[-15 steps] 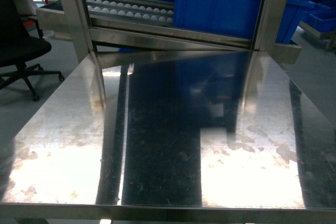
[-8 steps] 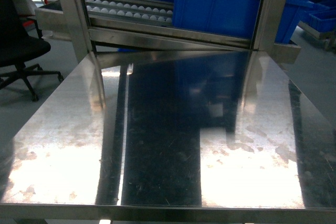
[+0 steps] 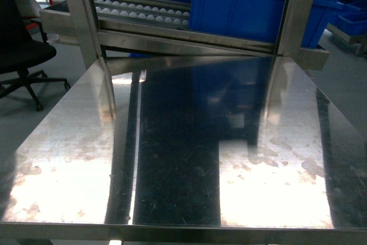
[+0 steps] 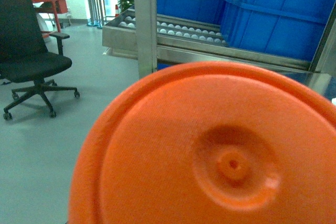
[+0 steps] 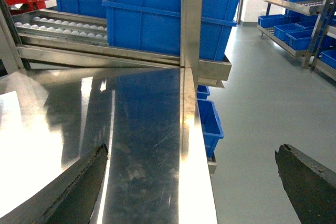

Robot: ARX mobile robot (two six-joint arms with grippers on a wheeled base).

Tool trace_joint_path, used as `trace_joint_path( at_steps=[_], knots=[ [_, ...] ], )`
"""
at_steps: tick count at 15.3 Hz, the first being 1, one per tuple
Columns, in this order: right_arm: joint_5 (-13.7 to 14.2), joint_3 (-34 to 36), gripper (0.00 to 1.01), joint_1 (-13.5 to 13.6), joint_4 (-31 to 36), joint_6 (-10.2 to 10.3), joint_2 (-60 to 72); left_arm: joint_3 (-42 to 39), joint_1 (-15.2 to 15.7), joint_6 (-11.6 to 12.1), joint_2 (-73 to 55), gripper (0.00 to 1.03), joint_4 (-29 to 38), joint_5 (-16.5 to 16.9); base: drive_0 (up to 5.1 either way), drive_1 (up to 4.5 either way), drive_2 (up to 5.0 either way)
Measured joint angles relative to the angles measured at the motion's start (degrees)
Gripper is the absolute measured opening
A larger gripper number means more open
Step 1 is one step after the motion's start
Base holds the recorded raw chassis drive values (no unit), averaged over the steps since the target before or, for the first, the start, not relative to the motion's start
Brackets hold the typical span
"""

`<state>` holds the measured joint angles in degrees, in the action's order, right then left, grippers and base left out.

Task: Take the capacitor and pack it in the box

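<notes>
The right gripper [image 5: 191, 182] hangs with dark fingers [image 5: 73, 190] spread wide over the steel table's [image 3: 69, 159] right edge. An orange disc [image 4: 210, 150] fills the left wrist view, most likely held in that gripper. Beyond stand blue bins [image 3: 246, 4]. Neither capacitor nor box shows.

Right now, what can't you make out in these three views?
- Pink box and capacitor: in no view.
- Left gripper: left wrist view is mostly blocked by an orange disc close to the lens; jaws hidden, most likely closed on the disc.
- Right gripper: only two dark fingers show, spread wide, bases cut off by the bottom edge.
- Steel table: glare washes out its near corners in the head view.
</notes>
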<state>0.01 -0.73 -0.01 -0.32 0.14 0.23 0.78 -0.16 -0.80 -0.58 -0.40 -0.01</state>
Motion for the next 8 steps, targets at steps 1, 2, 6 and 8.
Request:
trace_joint_path(
  at_steps=[1,2,6,8],
  knots=[
    [0.0,0.0,0.98,0.0,0.0,0.0,0.0,0.0,0.0,0.0,0.0,0.43,0.0,0.0,0.0,0.0,0.0],
    [0.0,0.0,0.98,0.0,0.0,0.0,0.0,0.0,0.0,0.0,0.0,0.43,0.0,0.0,0.0,0.0,0.0],
    [0.0,0.0,0.98,0.0,0.0,0.0,0.0,0.0,0.0,0.0,0.0,0.43,0.0,0.0,0.0,0.0,0.0],
    [0.0,0.0,0.98,0.0,0.0,0.0,0.0,0.0,0.0,0.0,0.0,0.43,0.0,0.0,0.0,0.0,0.0]
  ],
)
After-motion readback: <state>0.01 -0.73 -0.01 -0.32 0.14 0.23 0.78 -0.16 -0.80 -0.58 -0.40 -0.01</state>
